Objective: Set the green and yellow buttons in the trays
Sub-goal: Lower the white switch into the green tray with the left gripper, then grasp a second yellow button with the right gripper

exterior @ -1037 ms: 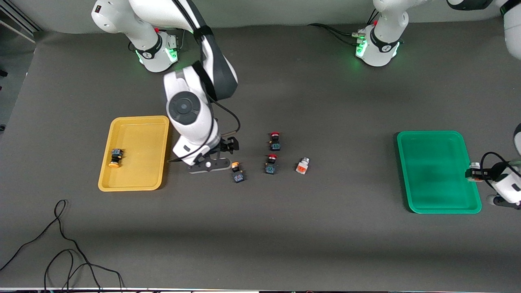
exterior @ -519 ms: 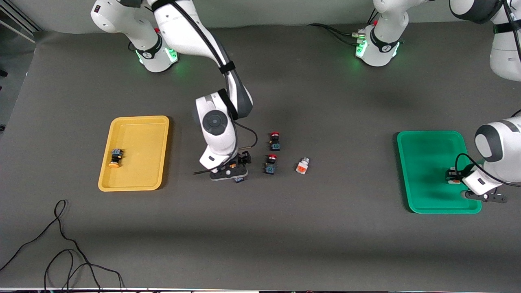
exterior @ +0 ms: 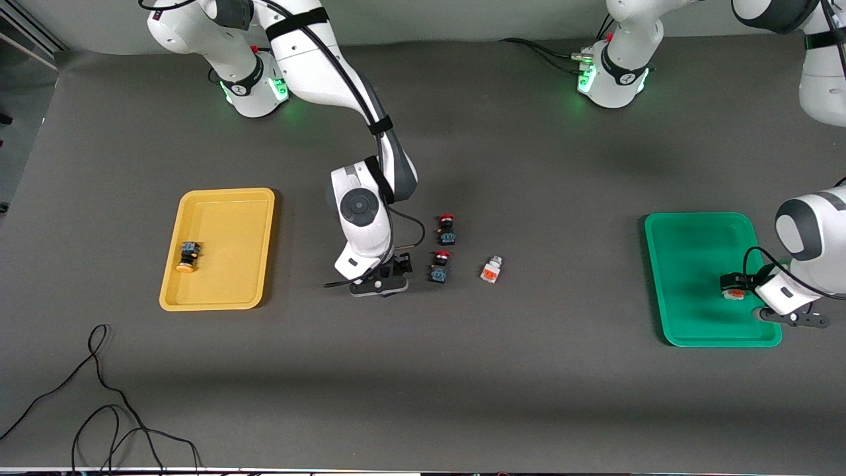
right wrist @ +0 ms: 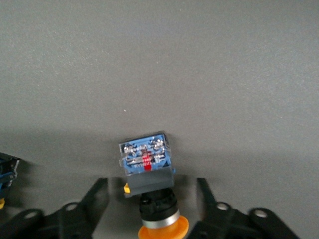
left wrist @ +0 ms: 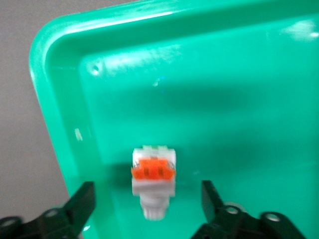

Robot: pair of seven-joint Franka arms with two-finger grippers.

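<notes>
The green tray (exterior: 694, 264) lies at the left arm's end of the table. My left gripper (exterior: 732, 285) is low over it and open. A white button with an orange block (left wrist: 153, 179) lies on the tray floor (left wrist: 239, 124) between the spread fingers (left wrist: 84, 196). The yellow tray (exterior: 231, 225) holds one yellow-capped button (exterior: 187, 258). My right gripper (exterior: 388, 277) is open and low at mid-table. It straddles a black-bodied yellow-capped button (right wrist: 152, 199), which the hand hides in the front view. A second white button (exterior: 491, 270) lies on the table.
Two black buttons with red caps (exterior: 446, 228) (exterior: 439, 266) stand just beside my right gripper, toward the left arm's end. The edge of another button (right wrist: 7, 172) shows in the right wrist view. Loose black cables (exterior: 99, 396) lie at the table's near corner.
My right gripper has moved from beside the yellow tray to over the yellow-capped button, which it now hides. My left gripper has moved from the green tray's rim inward over its floor with the white button.
</notes>
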